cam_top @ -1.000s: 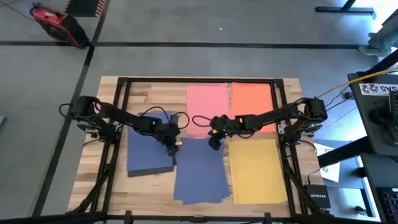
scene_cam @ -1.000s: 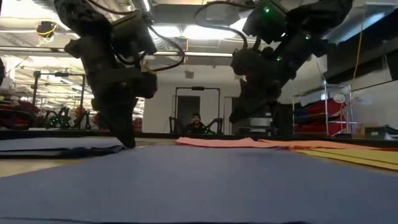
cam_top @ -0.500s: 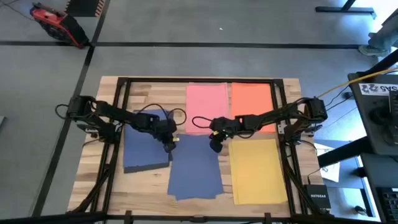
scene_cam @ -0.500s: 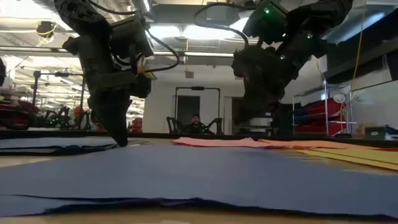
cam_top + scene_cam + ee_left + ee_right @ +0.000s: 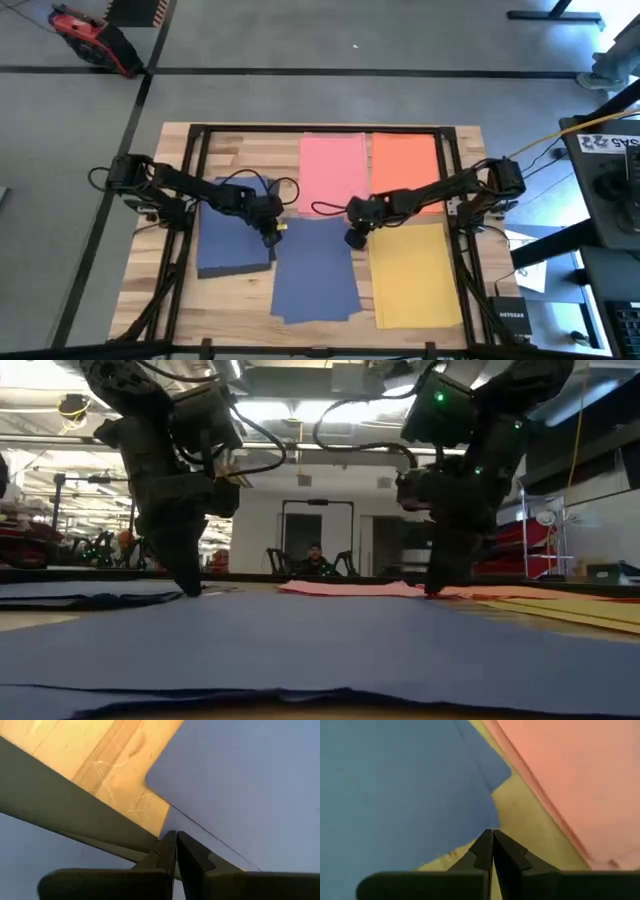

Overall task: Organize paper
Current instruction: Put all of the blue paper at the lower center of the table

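Coloured paper lies flat on the wooden table (image 5: 250, 145). A pink sheet (image 5: 333, 170) and an orange-red sheet (image 5: 405, 165) sit at the far side, and a yellow one (image 5: 415, 275) at the near right. A blue stack (image 5: 315, 270) lies in the middle and another blue stack (image 5: 232, 245) to its left. My left gripper (image 5: 270, 235) is shut, its tips down between the two blue stacks. My right gripper (image 5: 355, 238) is shut, tips down at the middle blue stack's far right corner. My left gripper comes from above, slanting down, and sets its shut fingertips (image 5: 175, 836) on a blue sheet's edge (image 5: 172, 822) where bare wood shows beside it. The paper lies flat on the table. My right gripper's shut fingertips (image 5: 490, 836) stand slanting down on the table at the middle blue stack's edge (image 5: 482, 827); I cannot tell whether they touch the paper.
A black metal frame (image 5: 320, 128) runs around the table's edges. Bare wood (image 5: 240, 320) shows along the left and near left. A person (image 5: 315, 558) sits far behind the table. Off the table to the right are a desk, cables and a black box (image 5: 510, 320).
Both blue stacks have slid a little toward the table's left edge along with my left gripper, which stayed down and shut. My right gripper has gone toward the right and near edges and come down to the table at the middle stack's far right corner.
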Controlling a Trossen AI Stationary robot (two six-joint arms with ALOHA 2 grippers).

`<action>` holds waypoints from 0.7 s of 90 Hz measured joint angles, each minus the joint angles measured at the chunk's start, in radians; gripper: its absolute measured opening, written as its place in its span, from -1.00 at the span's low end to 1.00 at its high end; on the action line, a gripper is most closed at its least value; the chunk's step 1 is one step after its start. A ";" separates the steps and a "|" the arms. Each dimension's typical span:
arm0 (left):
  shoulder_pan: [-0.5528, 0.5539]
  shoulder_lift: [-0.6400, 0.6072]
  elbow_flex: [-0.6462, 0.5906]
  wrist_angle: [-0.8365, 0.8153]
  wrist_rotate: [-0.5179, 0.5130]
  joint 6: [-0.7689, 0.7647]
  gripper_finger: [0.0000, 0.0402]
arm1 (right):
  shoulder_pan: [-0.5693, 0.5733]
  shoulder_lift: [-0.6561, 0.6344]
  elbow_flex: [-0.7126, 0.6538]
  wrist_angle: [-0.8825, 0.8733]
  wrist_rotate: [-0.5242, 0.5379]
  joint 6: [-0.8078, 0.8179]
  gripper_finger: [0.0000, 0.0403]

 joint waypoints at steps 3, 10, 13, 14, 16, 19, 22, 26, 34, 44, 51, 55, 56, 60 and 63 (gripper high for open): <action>0.002 0.000 0.000 0.004 0.000 0.000 -1.00 | 0.000 0.007 0.002 0.002 -0.007 0.003 -1.00; 0.002 0.000 0.000 0.010 0.000 0.000 -1.00 | 0.000 0.030 0.004 0.008 -0.012 0.004 -1.00; 0.002 0.000 -0.001 0.011 -0.001 0.000 -1.00 | -0.001 0.035 0.004 0.012 -0.013 0.002 -1.00; 0.002 0.000 -0.001 0.011 -0.001 0.001 -1.00 | -0.001 0.036 0.004 0.014 -0.013 0.001 -1.00; 0.002 0.000 -0.001 0.011 -0.002 0.003 -1.00 | -0.001 0.037 0.004 0.019 -0.015 -0.001 -1.00; 0.002 0.000 -0.001 0.011 -0.004 0.008 -1.00 | -0.002 0.039 0.003 0.028 -0.019 -0.003 -1.00; 0.002 0.000 -0.001 0.012 -0.004 0.010 -1.00 | -0.004 0.039 0.003 0.035 -0.016 -0.005 -1.00; 0.002 0.000 -0.001 0.012 -0.005 0.010 -1.00 | -0.009 0.040 0.001 0.047 -0.020 -0.005 -1.00; 0.002 0.000 -0.001 0.015 -0.008 0.011 -1.00 | -0.021 0.042 0.001 0.069 -0.027 -0.005 -1.00; 0.002 0.001 -0.001 0.015 -0.009 0.011 -1.00 | -0.034 0.043 0.001 0.083 -0.032 -0.008 -1.00; 0.002 0.001 -0.001 0.016 -0.010 0.011 -1.00 | -0.035 0.043 0.001 0.092 -0.027 -0.028 -1.00; 0.002 0.001 -0.001 0.016 -0.012 0.011 -1.00 | -0.035 0.044 0.001 0.096 -0.025 -0.032 -1.00; 0.002 0.001 -0.001 0.016 -0.012 0.011 -1.00 | -0.035 0.044 0.001 0.096 -0.025 -0.032 -1.00; 0.002 0.001 -0.001 0.016 -0.014 0.011 -1.00 | -0.035 0.044 0.001 0.099 -0.021 -0.032 -1.00; 0.002 0.001 -0.001 0.016 -0.014 0.011 -1.00 | -0.035 0.044 0.001 0.101 -0.020 -0.033 -1.00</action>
